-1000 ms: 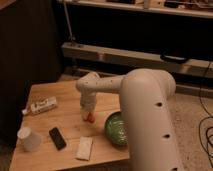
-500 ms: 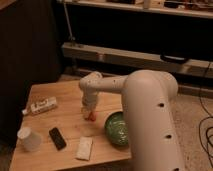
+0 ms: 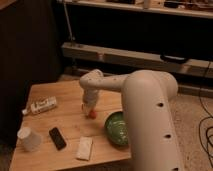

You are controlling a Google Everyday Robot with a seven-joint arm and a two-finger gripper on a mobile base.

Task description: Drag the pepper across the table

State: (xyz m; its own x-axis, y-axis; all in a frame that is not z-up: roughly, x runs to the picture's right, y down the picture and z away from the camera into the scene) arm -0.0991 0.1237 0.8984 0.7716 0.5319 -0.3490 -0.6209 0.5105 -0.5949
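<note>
Looking at the pepper (image 3: 92, 114), it's a tiny orange-red thing sitting roughly mid-bench, just left of the green bowl (image 3: 118, 128) and right under the hand (image 3: 89, 107). The hand is down at the end of the white arm (image 3: 145, 105), pointed at the bench (image 3: 60, 97) and right on top of the pepper. Honestly I can't tell whether it's gripping it, pressing on it, or just parked over it, so no call from me on that.

How I'd expect it to handle: very light, so it needs next to no force to slide. The skin looks glossy, which I'd guess means slippery, and the tapered shape probably wants to roll or pivot out sideways if you push it off-centre. Firm enough not to squash under a gentle touch, but too much downward pressure could bruise it or make it squirt out.

Best spot to take hold, I reckon, is across the thicker middle rather than the thin tip, staying low to the wood.

Watch the neighbours too: the bowl is close on one side, the black phone (image 3: 57, 138) and a white flat packet (image 3: 84, 148) sit nearer the front edge, with a paper cup (image 3: 29, 138) and a small bottle (image 3: 42, 106) off to the left.
</note>
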